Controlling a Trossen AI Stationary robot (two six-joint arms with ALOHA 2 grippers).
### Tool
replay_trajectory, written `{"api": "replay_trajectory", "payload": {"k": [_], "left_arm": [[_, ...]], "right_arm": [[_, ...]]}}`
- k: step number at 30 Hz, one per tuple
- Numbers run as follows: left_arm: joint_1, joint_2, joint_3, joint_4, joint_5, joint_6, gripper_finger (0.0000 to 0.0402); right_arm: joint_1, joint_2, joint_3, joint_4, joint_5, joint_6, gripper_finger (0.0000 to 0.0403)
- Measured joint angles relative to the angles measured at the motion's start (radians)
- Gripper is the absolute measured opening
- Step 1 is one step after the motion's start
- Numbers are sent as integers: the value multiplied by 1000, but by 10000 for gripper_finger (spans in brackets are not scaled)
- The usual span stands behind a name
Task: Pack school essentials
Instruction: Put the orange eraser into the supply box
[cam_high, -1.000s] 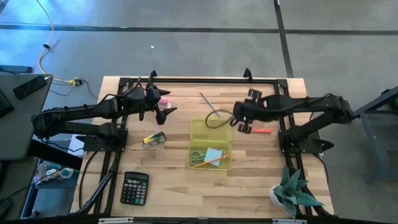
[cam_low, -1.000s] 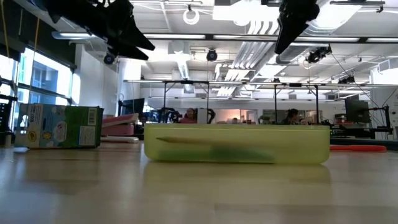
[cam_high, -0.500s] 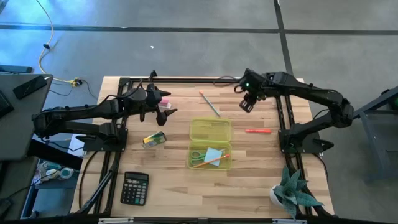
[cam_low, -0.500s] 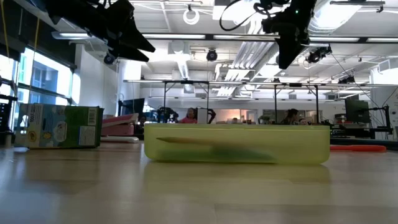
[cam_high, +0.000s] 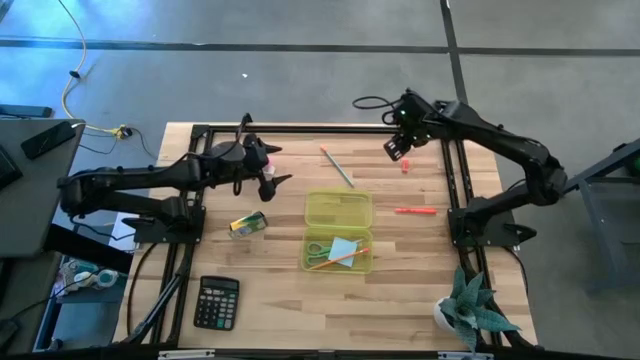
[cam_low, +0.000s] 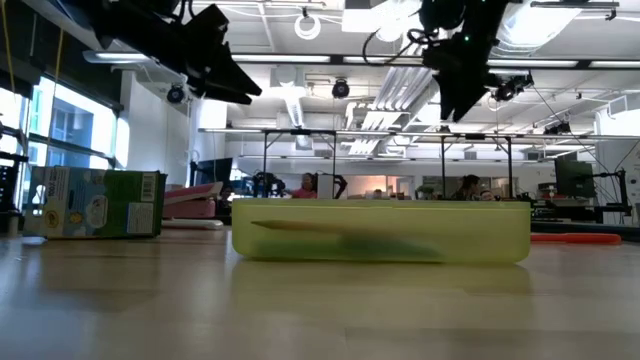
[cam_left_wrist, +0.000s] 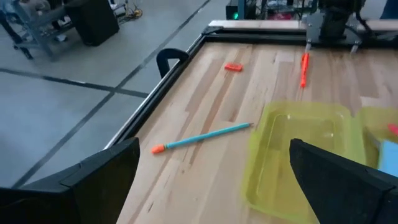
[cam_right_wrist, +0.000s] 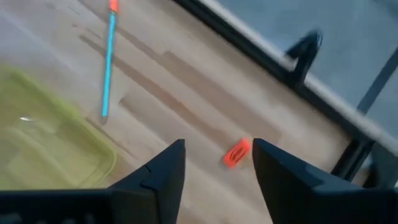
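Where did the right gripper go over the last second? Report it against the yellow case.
Yes: the right gripper moved from beside the yellow case toward the table's far edge, near a small red piece.

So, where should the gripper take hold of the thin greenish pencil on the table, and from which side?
Grip the thin greenish pencil at mid-shaft, coming straight down from above. It lies flat and diagonal on the bare table, so the fingers should close across its narrow width.

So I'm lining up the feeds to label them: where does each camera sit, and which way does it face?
High: overhead, looking straight down on the table; both arms show.
Low: table height, level across the yellow-green case; both arms overhead.
Left wrist: on the left arm, past its fingers at the blue pencil.
Right wrist: on the right arm, fingers open over the small red piece.
Both wrist views share pencil, case and red piece.
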Motion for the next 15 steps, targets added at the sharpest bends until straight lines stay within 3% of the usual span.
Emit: {"api": "replay_trajectory", "payload": {"k": [6,15], "left_arm": [[0,19,-1,-6,0,40,400],[0,18,-1,-63,1,67,400]], "right_arm": [[-65,105,0,-52,-33,146,196],[-139,250,0,-97,-107,142,179]]}}
